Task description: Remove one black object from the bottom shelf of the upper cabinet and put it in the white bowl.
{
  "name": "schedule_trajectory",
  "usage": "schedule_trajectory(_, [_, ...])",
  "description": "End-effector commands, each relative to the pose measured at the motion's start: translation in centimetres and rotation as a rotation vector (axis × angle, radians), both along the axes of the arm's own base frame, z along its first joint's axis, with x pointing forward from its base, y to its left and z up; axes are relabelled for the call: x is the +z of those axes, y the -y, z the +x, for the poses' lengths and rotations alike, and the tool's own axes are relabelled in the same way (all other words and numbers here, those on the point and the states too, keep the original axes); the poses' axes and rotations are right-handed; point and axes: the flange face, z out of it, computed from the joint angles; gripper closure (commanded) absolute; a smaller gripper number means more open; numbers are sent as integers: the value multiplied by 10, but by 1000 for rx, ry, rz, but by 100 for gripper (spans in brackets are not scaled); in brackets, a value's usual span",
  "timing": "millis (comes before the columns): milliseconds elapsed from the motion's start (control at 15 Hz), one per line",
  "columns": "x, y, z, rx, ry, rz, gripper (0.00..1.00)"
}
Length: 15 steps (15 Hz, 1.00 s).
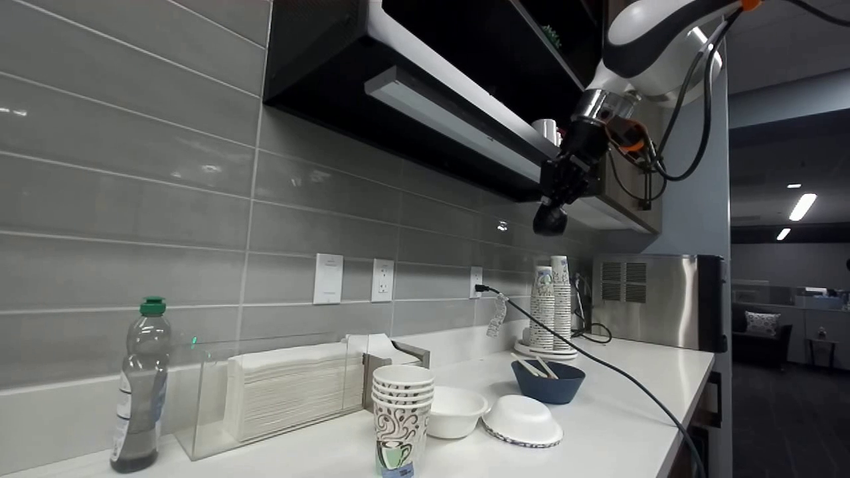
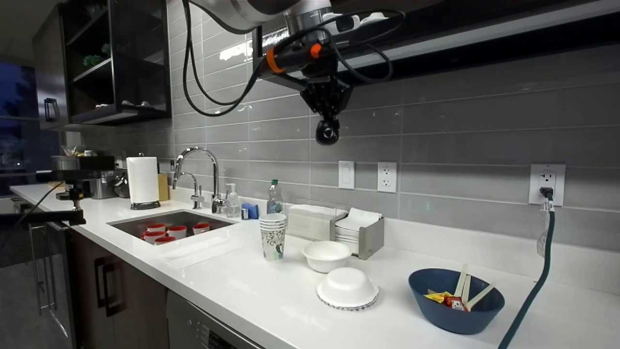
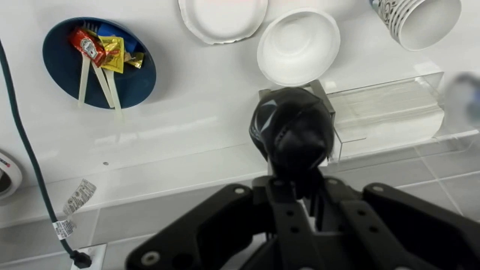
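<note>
Grey tiled wall (image 2: 474, 109), white bench (image 2: 261, 291) beneath. I find the hand (image 2: 328, 116) pointing down at the upper centre of an exterior view, pinched on what seems the narrow top of the black object (image 2: 327, 133). Its bulk hangs lowest, presumably so it lands first on release. The white bowl (image 3: 298, 45), upper right of centre in the wrist view, stands mouth-up, fit to receive; the white dish (image 3: 225, 17) beside it, upside down in both exterior views, is not. Alignment, I judge, is incomplete.

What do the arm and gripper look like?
The arm is white with dark sections, a silver collar and orange accents. Looped black cables run alongside. The gripper is black, with angular linkages and round metallic screw heads.
</note>
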Motion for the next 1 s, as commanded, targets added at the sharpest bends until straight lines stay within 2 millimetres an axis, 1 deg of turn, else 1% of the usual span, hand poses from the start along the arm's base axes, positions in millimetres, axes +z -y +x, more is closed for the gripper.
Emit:
schedule_trajectory(0, [-52,-13,8,70,-48,48,97])
schedule_trajectory(133, [-94,-30,10,128,-86,69,97])
schedule_trajectory(267, [-139,-49,18,153,-95,45,97])
schedule_trajectory(333, [-162,-57,26,160,-97,35,97])
schedule_trajectory(400, [-179,-66,32,169,-90,30,97])
schedule_trajectory(467, [-196,-74,42,168,-66,14,97])
schedule_trajectory(533, [-209,-81,54,168,-38,0,97])
schedule_trajectory(733, [-232,-94,89,167,26,-35,97])
schedule_trajectory(933, [-257,-104,113,180,-10,-31,97])
